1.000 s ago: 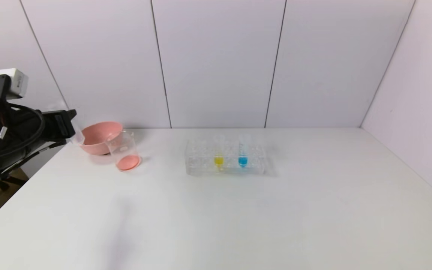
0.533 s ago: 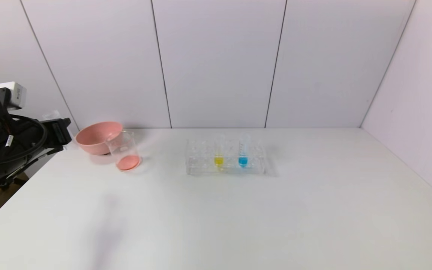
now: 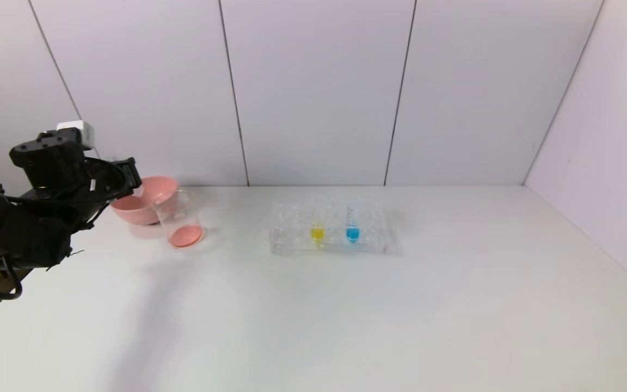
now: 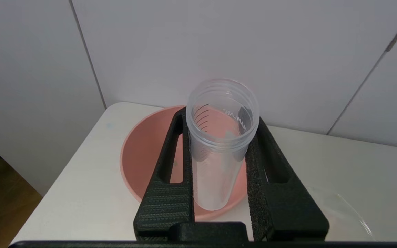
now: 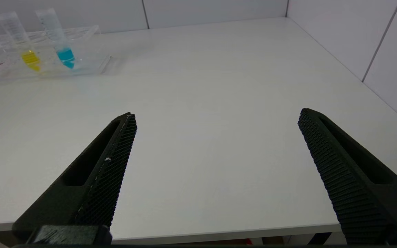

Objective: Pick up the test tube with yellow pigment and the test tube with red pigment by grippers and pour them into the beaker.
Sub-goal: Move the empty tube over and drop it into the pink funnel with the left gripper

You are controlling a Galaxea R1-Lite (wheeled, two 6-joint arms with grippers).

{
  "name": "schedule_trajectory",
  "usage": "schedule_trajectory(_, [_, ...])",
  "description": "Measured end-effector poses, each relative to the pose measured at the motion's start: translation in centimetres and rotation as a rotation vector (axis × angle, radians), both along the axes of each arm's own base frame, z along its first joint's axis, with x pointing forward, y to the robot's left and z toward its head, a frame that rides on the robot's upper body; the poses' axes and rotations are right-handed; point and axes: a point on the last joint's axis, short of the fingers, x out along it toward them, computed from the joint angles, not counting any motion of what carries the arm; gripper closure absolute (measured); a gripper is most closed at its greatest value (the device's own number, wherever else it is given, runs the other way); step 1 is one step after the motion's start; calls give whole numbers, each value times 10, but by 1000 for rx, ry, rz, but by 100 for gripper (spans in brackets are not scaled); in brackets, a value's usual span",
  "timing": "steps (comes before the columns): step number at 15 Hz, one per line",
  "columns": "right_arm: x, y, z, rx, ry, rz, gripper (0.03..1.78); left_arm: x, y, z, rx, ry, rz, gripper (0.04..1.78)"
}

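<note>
place: lab-style robot test cell
surface: plain white table (image 3: 346, 305), bare apart from the labware
walls: pale panelled walls (image 3: 313, 92) with thin dark seams, boxing in the back and right side
labware: clear tube rack (image 3: 327, 231) holding graduated tubes of yellow and blue liquid; glass beaker (image 3: 180, 218) with red liquid; pink bowl (image 3: 136, 204)
floor: wood strip past the table's left edge

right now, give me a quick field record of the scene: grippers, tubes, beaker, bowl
left gripper: shut on an empty clear test tube, held over the pink bowl
right gripper: open, parked low over the near edge of the white table, holding nothing
small clear glass beaker: upright beside the bowl, red liquid in the bottom
clear rectangular tube rack: mid table, holds yellow-tipped tube and blue-tipped tube, both upright
progress: red seems poured; yellow not yet picked
</note>
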Motion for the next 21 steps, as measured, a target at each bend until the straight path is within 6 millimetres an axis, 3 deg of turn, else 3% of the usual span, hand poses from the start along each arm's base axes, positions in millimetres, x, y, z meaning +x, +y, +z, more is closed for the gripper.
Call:
schedule_trajectory(5, [0, 0, 0, 0, 0, 0, 10, 47, 6, -23, -4, 43, 3, 138])
schedule_trajectory(12, [0, 0, 0, 0, 0, 0, 10, 66, 8, -35, -6, 72, 2, 130])
schedule_trajectory(15, [0, 0, 0, 0, 0, 0, 10, 68, 7, -34, -3, 65, 1, 102])
schedule_trajectory(18, [0, 0, 0, 0, 0, 0, 10, 69, 7, -32, 17, 65, 0, 53])
schedule_trajectory(21, [0, 0, 0, 0, 0, 0, 10, 69, 7, -29, 21, 58, 0, 18])
